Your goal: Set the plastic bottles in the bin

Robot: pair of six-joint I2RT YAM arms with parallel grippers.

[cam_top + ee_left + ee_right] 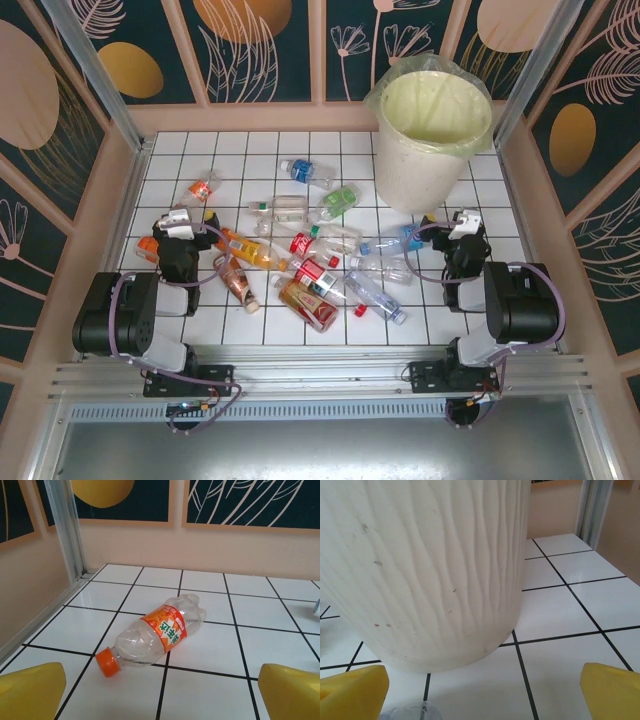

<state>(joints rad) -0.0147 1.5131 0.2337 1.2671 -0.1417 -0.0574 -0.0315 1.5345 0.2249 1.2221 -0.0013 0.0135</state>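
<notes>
Right, left claw (160, 700) first: yellow fingers (30, 690) spread wide, nothing between them, low over the counter (210, 680). Just ahead of it an orange-label bottle (160, 632) lies on its side, orange cap pointing near-left, crumpled base far-right.

My read is that this is the pick in hand. The bottle sits diagonal to the jaws, so I'd yaw the wrist until the fingers straddle its long axis. Then close on the labelled mid-body, not the neck. It looks empty and dented, so expect it to give. It may also skid on the glossy tile if one finger lands first.

Then the right claw (480, 700): also spread and holding nothing, close to the bin (430, 570) wall. A clear item (410, 712), likely a bottle, sits by its left finger.

View differences:
- Left wrist gives cap direction and dents.
- Top view is too coarse for that. It does place that bottle (203, 188) far-left, well apart from the bin (420, 170) at far-right, with the main bottle pile (310, 265) between. So lift high before the carry.
- Right wrist has the ribbed bin wall; the bag-lined rim and opening come from the top view.
</notes>
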